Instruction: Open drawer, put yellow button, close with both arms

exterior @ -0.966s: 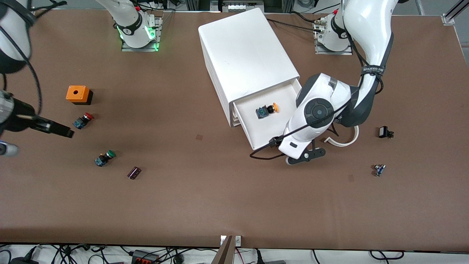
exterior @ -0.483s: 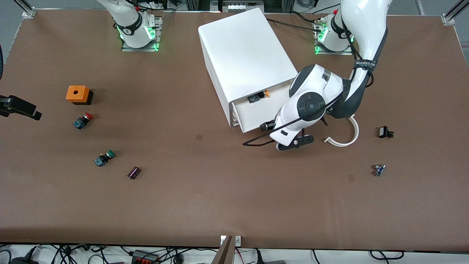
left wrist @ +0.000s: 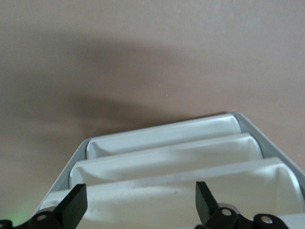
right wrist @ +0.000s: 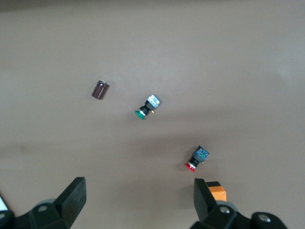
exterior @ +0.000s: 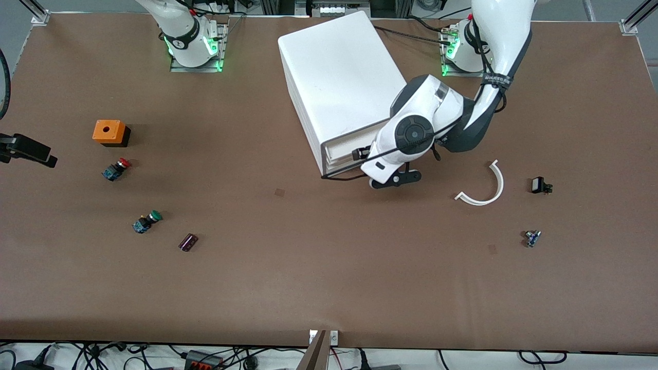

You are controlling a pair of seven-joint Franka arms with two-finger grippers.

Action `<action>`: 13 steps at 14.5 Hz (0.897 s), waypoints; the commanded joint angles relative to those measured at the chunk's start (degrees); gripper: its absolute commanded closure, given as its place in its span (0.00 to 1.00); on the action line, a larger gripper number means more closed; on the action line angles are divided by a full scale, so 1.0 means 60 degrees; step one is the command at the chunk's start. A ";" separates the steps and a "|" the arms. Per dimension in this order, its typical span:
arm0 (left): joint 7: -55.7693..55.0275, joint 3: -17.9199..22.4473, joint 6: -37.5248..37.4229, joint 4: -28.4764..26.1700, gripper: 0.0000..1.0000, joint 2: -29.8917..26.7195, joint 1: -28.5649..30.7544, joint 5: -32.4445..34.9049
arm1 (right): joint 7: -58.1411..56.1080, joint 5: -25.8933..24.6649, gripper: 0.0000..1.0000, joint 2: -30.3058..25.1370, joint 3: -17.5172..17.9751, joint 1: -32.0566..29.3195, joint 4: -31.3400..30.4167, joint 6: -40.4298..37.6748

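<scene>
The white cabinet (exterior: 342, 77) stands mid-table. Its top drawer (exterior: 342, 145) is pushed in, its front about flush with the two lower ones; it also shows in the left wrist view (left wrist: 190, 191). The yellow button is hidden inside. My left gripper (exterior: 357, 153) is at the drawer front, open and empty, with its fingers (left wrist: 74, 205) spread across the drawer's front edge. My right gripper (exterior: 49, 160) waits over the right arm's end of the table, open and empty (right wrist: 138, 198).
Near the right gripper are an orange box (exterior: 109, 131), a red-capped button (exterior: 116, 168), a green-capped button (exterior: 146, 221) and a dark cylinder (exterior: 188, 242). Toward the left arm's end lie a white curved strip (exterior: 486, 187), a black part (exterior: 540, 185) and a small blue part (exterior: 532, 238).
The left gripper has pushed the drawer from open to shut, and the yellow button has gone out of sight inside. The right arm pulled back toward its end, then stayed still.
</scene>
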 commanded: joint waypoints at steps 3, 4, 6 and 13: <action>-0.0018 -0.0296 -0.0009 -0.0790 0.00 -0.0498 -0.0043 -0.0185 | -0.0070 -0.0267 0.00 -0.0614 0.0010 0.0122 -0.0819 0.0188; -0.0004 -0.0311 -0.0024 -0.0776 0.00 -0.0512 0.0030 -0.0185 | -0.0055 -0.0267 0.00 -0.0614 0.0010 0.0122 -0.0848 0.0188; -0.0018 -0.0311 -0.0024 -0.0790 0.00 -0.0512 -0.0028 -0.0185 | -0.0055 -0.0252 0.00 -0.0745 0.0025 0.0122 -0.1081 0.0246; 0.0187 -0.0194 -0.0024 0.0188 0.00 -0.0512 0.0380 0.1900 | -0.0055 -0.0267 0.00 -0.1551 0.0040 0.0122 -0.2474 0.1008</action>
